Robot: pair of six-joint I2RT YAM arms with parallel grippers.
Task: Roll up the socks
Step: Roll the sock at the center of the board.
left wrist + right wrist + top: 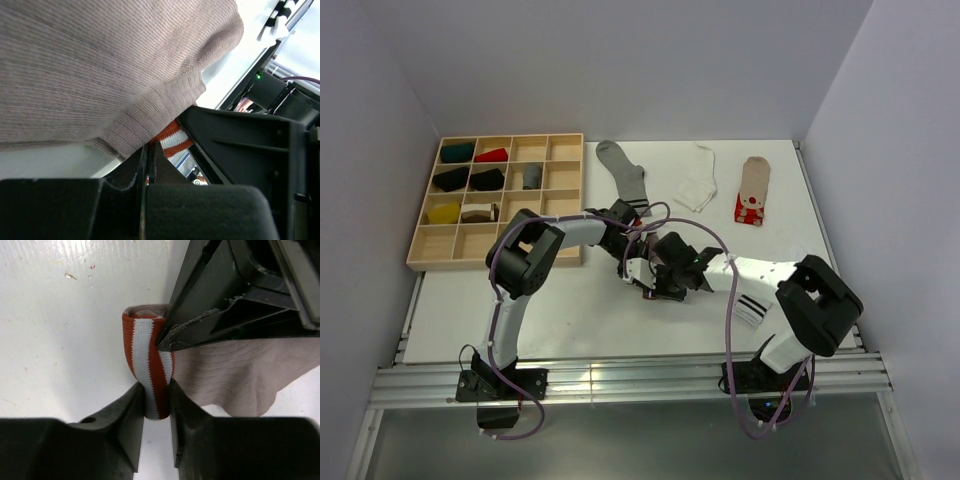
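Observation:
A taupe sock [100, 65] with a red-white striped cuff [150, 365] is between both grippers at mid-table. My left gripper [148, 152] is shut, pinching the sock's edge beside the cuff; its black fingers [200, 325] show in the right wrist view. My right gripper [156, 400] is closing on the folded cuff. In the top view the left gripper [633, 258] and right gripper [665, 277] meet and hide the sock. Its taupe partner [753, 188], a plain white sock [698, 178] and a grey sock with dark cuff stripes [623, 172] lie at the back. A white sock with black stripes [752, 308] lies under the right arm.
A wooden compartment tray [565, 215] stands at the left, with rolled socks in several cells. Purple cables loop over both arms. The table's front rail [620, 375] runs by the arm bases.

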